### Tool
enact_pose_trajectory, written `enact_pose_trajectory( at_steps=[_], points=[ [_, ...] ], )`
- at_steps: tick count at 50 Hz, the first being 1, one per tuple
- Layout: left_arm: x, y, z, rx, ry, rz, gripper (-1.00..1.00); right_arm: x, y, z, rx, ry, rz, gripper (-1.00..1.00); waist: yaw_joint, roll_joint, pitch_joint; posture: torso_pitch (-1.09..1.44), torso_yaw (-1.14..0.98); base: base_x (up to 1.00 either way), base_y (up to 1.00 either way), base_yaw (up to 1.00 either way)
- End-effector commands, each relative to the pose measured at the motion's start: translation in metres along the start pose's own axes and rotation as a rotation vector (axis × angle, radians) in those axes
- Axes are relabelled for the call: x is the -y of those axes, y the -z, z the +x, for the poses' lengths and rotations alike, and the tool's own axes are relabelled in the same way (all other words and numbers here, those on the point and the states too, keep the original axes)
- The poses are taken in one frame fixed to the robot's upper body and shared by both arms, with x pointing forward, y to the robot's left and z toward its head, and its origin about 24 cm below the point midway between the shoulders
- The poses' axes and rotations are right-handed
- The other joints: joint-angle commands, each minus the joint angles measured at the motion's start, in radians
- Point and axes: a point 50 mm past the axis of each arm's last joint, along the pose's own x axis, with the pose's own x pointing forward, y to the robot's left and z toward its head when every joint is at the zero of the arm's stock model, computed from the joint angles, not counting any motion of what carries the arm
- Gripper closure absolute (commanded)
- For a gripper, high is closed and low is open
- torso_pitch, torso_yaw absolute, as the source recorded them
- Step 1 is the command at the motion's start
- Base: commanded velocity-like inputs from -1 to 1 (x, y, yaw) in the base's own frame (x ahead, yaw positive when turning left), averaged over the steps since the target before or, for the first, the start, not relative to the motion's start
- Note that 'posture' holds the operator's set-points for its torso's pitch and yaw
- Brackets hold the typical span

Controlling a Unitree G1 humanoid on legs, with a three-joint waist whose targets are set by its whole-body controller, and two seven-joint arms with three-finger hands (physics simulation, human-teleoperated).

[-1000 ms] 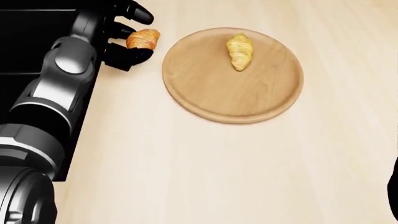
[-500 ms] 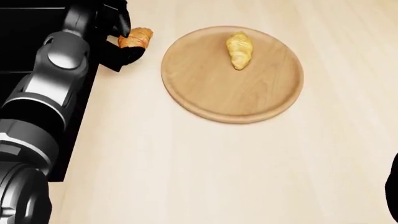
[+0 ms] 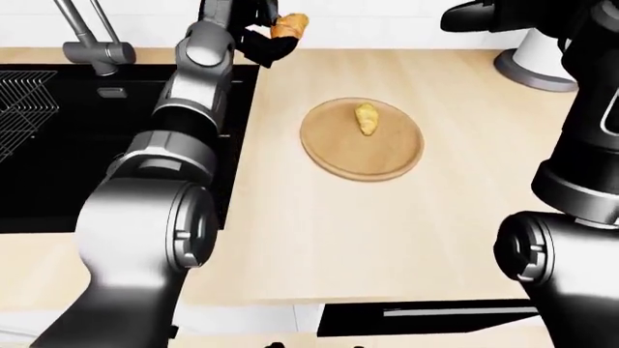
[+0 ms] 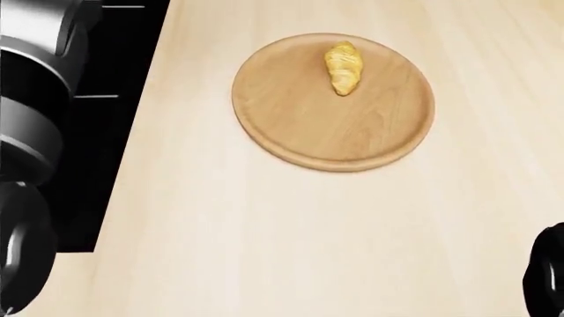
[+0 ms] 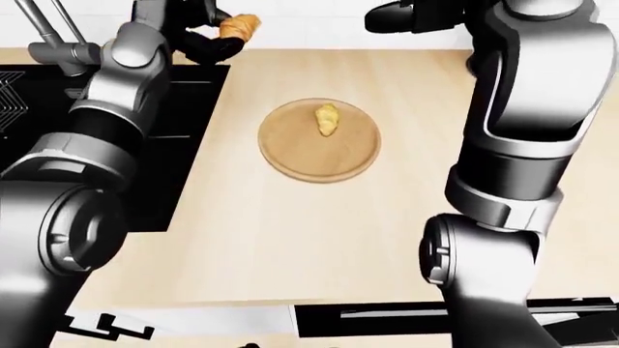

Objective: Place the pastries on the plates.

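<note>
Holding an orange-brown croissant (image 3: pixel 290 26) at the top of the eye views, our left hand (image 3: pixel 266 32) has its dark fingers closed around the pastry, raised above the wooden counter (image 3: pixel 387 217); below and to the right of that hand lies the round wooden plate (image 4: pixel 291 125), with a yellow croissant (image 4: pixel 343 68) resting on its upper part; between hand and plate we see only bare counter, nothing standing in the way; to the left of the hand sits the black sink (image 3: pixel 58 138) with its faucet (image 3: pixel 92 40); our right hand (image 5: pixel 411 16) hangs high at the top, well right of the plate, and we cannot tell whether its fingers are apart or together; a white appliance base (image 3: pixel 537 61) stands at the far right in the left-eye view; the head view shows the plate and yellow croissant closely but neither hand nor the held pastry, which only the eye views show.
</note>
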Motion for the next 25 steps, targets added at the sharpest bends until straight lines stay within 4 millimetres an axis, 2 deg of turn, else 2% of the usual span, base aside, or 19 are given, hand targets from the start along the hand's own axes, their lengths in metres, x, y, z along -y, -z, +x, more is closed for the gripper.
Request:
enact_pose_trajectory(
  at_steps=[1, 7, 21, 25],
  points=[
    [-0.011, -0.031, 0.004, 0.097, -0.019, -0.003, 1.00, 0.007, -0.020, -0.006, 0.094, 0.023, 0.015, -1.00, 0.001, -0.004, -0.038, 0.20, 0.00, 0.00, 0.00, 0.00],
    [-0.013, -0.040, 0.005, 0.112, -0.010, -0.008, 1.00, 0.009, -0.023, -0.006, 0.110, 0.027, 0.035, -1.00, 0.001, -0.005, -0.056, 0.14, 0.00, 0.00, 0.00, 0.00],
    [-0.019, -0.060, 0.006, 0.148, 0.009, -0.031, 1.00, 0.011, -0.032, -0.008, 0.162, 0.013, 0.094, -1.00, 0.001, -0.013, -0.130, 0.00, 0.00, 0.00, 0.00, 0.00],
    [-0.019, -0.059, 0.005, 0.146, 0.015, -0.027, 1.00, 0.010, -0.032, -0.008, 0.160, 0.011, 0.109, -1.00, 0.002, -0.014, -0.138, 0.00, 0.00, 0.00, 0.00, 0.00]
  ],
)
